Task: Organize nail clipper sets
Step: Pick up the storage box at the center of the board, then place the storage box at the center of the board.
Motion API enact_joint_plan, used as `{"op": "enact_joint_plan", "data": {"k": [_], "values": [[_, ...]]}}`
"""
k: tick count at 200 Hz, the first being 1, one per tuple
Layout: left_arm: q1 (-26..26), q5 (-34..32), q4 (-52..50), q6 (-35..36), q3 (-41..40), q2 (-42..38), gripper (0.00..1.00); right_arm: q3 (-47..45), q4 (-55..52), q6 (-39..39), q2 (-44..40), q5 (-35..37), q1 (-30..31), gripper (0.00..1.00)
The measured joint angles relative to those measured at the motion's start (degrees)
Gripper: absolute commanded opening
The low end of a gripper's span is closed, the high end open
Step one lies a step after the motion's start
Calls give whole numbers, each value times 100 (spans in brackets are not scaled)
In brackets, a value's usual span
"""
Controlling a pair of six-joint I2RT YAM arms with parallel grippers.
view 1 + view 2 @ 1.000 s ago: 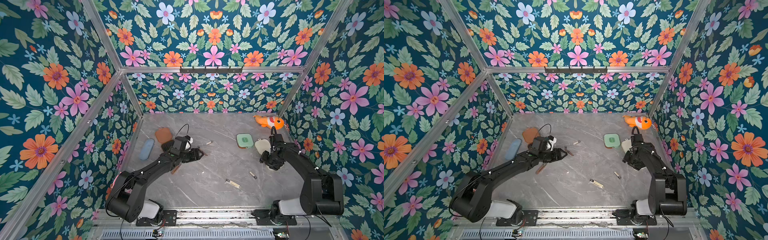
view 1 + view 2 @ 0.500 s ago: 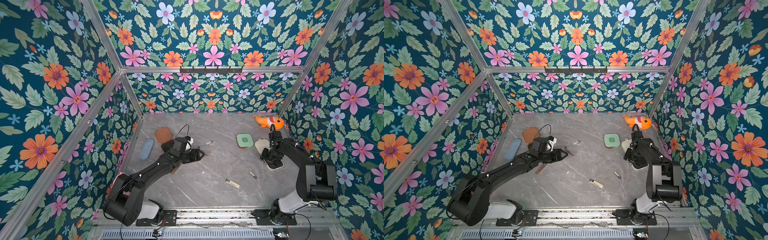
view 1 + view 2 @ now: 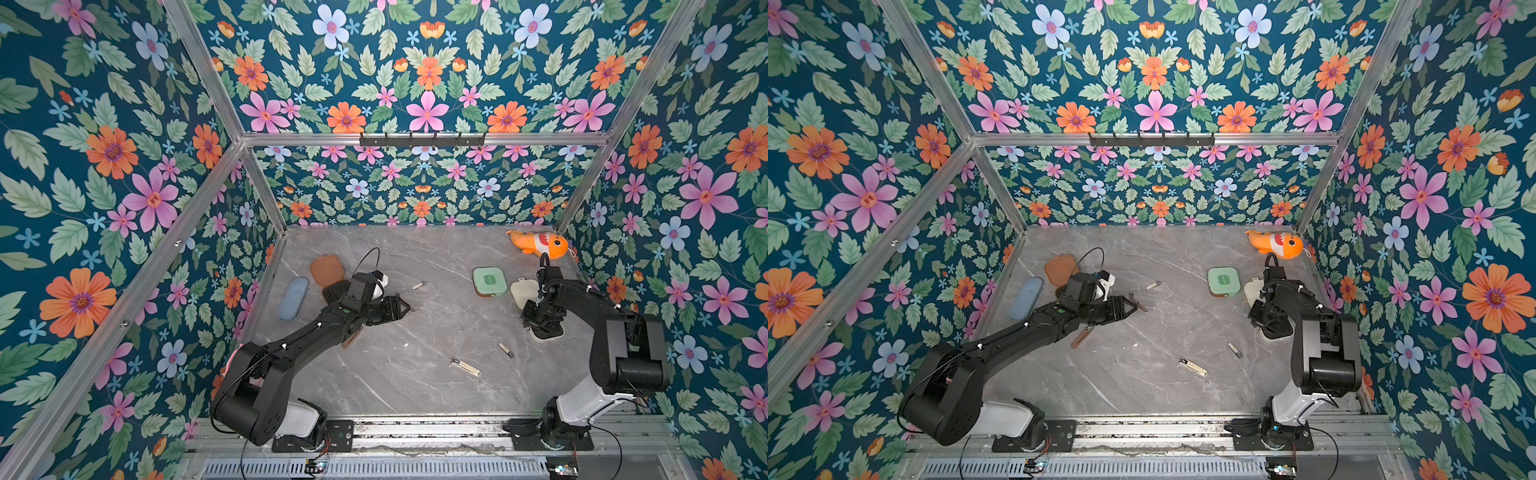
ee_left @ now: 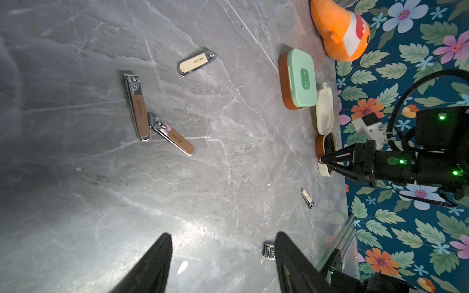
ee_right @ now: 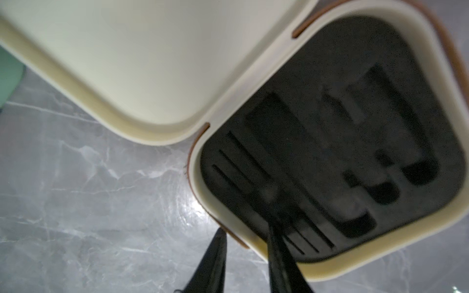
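Note:
The cream case lies open at the right, its lid [image 3: 524,291] flat and its black tray [image 5: 330,152] bare. My right gripper [image 5: 245,228] is closing on the rim of the cream case base [image 3: 549,335], one finger outside the wall, one over the tray. The mint green case [image 3: 489,281] is closed. The brown case [image 3: 327,270] lies open at the left. My left gripper [image 4: 223,253] hangs open and holds nothing, near two brown clippers [image 4: 137,109]. Cream-handled clippers lie loose: one [image 3: 419,285] mid-table, one [image 3: 465,366] nearer the front, a small one [image 3: 505,350].
A pale blue oblong case [image 3: 293,297] lies by the left wall. An orange fish plush [image 3: 538,244] sits in the back right corner. A brown slim tool [image 3: 351,337] lies under my left forearm. Floral walls close in three sides of the grey marble table [image 3: 395,395].
My right gripper's jaws have narrowed onto the cream case rim and that arm's elbow has swung toward the back. The left arm has not moved.

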Motion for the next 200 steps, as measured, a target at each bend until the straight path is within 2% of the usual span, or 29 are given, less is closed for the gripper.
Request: {"op": "enact_joint_plan", "data": {"k": [74,115,155,180,200], "values": [[0,17,4,-17,70,48,67,-39,146,33,-96,-76,0,0],[2,61,7,-44,70,31,67,229,-42,7,-402,37,210,0],[339,109,7,-111,17,-131,65,730,-203,-68,-809,225,1434,0],[914,109,-37,-125,-186,-374,65,938,-179,-225,-844,199,2702,0],[1263,90,-170,-125,-319,-608,65,1257,-164,-470,-487,219,3707,0]]}}
